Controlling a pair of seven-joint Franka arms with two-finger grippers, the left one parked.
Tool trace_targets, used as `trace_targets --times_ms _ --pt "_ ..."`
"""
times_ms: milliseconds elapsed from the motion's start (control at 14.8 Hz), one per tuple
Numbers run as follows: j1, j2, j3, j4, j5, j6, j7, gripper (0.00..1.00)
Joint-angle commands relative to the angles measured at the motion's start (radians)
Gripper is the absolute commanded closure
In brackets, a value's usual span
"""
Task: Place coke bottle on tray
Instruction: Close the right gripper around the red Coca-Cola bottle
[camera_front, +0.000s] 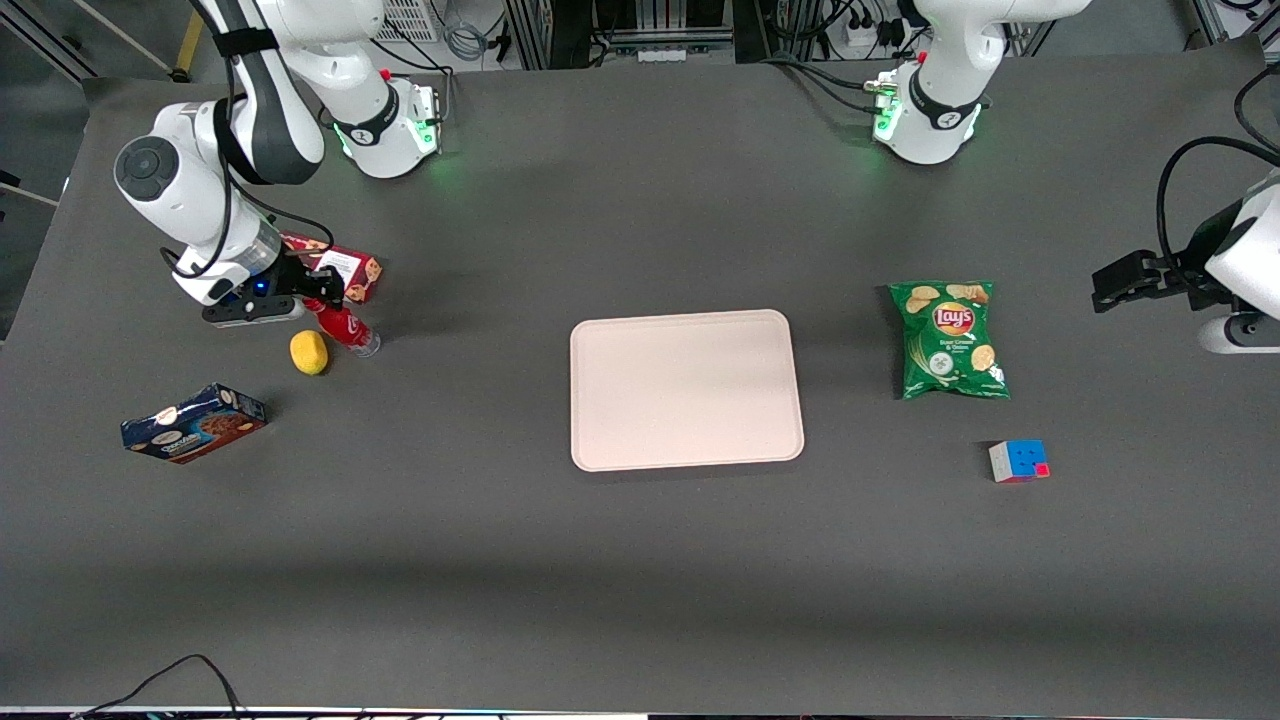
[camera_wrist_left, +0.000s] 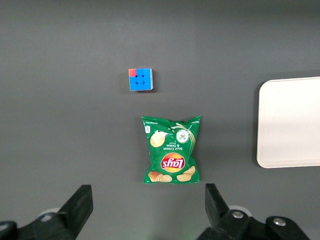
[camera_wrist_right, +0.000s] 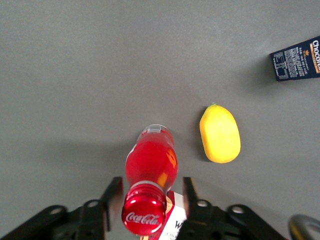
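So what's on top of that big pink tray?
Nothing: the tray is bare. The coke bottle sits between the gripper's jaws by the lemon; whether they touch it, I can't tell.

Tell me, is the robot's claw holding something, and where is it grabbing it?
Not yet. The gripper is closing around the coke bottle at its neck, just under the cap, beside the lemon.

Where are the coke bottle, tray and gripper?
coke bottle (camera_wrist_right: 151, 162), right wrist view, red body.
tray (camera_front: 686, 388), front view, bare middle of its floor.
gripper (camera_wrist_right: 150, 196), right wrist view, midway between fingertips, around the bottle's neck.
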Motion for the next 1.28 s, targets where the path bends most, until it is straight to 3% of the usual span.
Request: trace_targets --times_ms 0,135,338,608,1216 --pt "-0.012 0.000 0.004 -0.001 0.002 0.000 -0.024 0.56" --pt "-0.012 -0.001 0.004 -0.001 0.002 0.000 -0.022 0.71" --pt "-0.010 -0.001 0.004 0.004 0.004 -0.014 -0.021 1.00" --pt "-0.001 -0.026 0.006 0.068 0.004 -0.104 -0.018 1.00" --pt "0.000 -0.021 0.130 0.597 0.007 -0.672 0.028 1.00"
